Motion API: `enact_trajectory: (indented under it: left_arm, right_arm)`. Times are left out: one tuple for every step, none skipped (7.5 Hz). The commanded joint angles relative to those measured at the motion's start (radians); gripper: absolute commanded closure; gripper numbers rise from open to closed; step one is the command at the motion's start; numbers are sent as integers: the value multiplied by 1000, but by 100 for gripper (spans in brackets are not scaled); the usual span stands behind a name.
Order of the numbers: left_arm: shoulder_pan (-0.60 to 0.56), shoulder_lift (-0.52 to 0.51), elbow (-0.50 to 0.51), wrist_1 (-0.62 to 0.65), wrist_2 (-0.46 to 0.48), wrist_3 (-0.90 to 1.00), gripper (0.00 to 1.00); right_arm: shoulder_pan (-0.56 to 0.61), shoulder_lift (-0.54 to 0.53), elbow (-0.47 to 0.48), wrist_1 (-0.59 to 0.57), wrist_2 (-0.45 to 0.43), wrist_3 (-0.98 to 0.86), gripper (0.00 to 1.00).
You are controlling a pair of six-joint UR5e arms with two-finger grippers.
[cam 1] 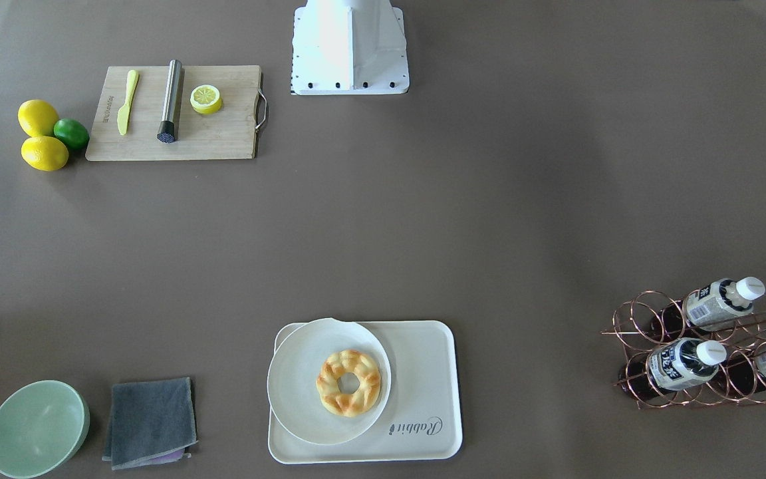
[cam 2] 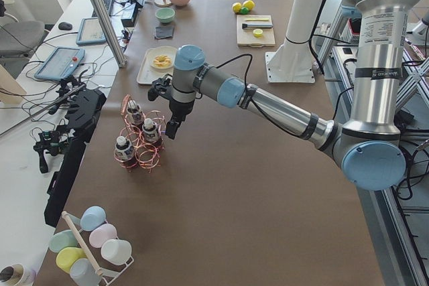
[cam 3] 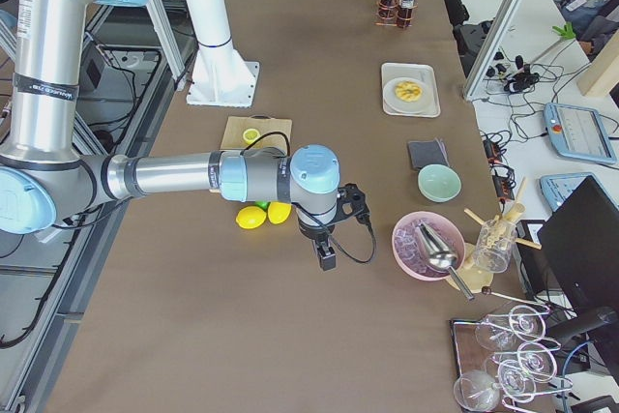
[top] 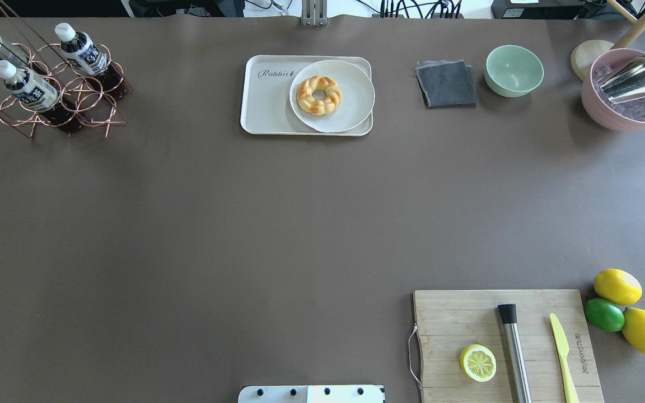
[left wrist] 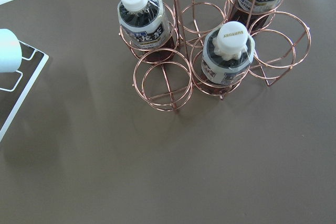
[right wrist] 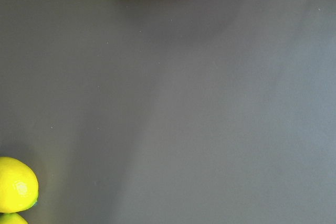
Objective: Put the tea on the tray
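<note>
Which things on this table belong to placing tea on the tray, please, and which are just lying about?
For the job: tea bottles in the copper rack; cream tray.
Lying about: plate with pastry, cutting board, lemons, lime, green bowl, grey cloth, pink bowl.

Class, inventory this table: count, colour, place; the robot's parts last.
tea bottles: three, brown, in rack
rack: one, copper, far left
tray: one, cream, far middle
plate: one, white, on tray
ring pastry: one, golden, on plate
cloth: one, grey, right of tray
bowl: one, green, beside cloth
pink bowl: one, pink, far right
scoop: one, silver, in pink bowl
disc: one, wooden, by pink bowl
board: one, wooden, near right
lemon half, knife: one each, yellow, on board
muddler: one, steel, on board
lemons: two, yellow, beside board
lime: one, green, between lemons
left end effector: one, black, by rack
right end effector: one, black, near lemons
</note>
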Motion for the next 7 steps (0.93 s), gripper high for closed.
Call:
enact_trajectory:
  left_arm:
    - [52,-155,164,-10,37,-23,7]
    - [67,-192,216,-51,36,-57,7]
    - [92,-206,256,-126,36,-141,10]
    - [119,-209,315,-221,37,-202,11]
    - [138,-213,349,-287,34,-255,15]
    - [153,-214,346,-297,33,-298,19]
    - [158,-216,347,-298,33,-303,24]
  right_arm:
    - [-3,7,0,-1,-2,6,0]
    - [-3,4,0,-1,0,6,0]
    - [-3,4,0,-1,0,6,0]
    - [-3,4,0,1,0,6,0]
    - [-3,4,-2,1,-2,4,0]
    - [-3,3,-2,1,-2,4,0]
    - [-2,-2,3,1,0,4,0]
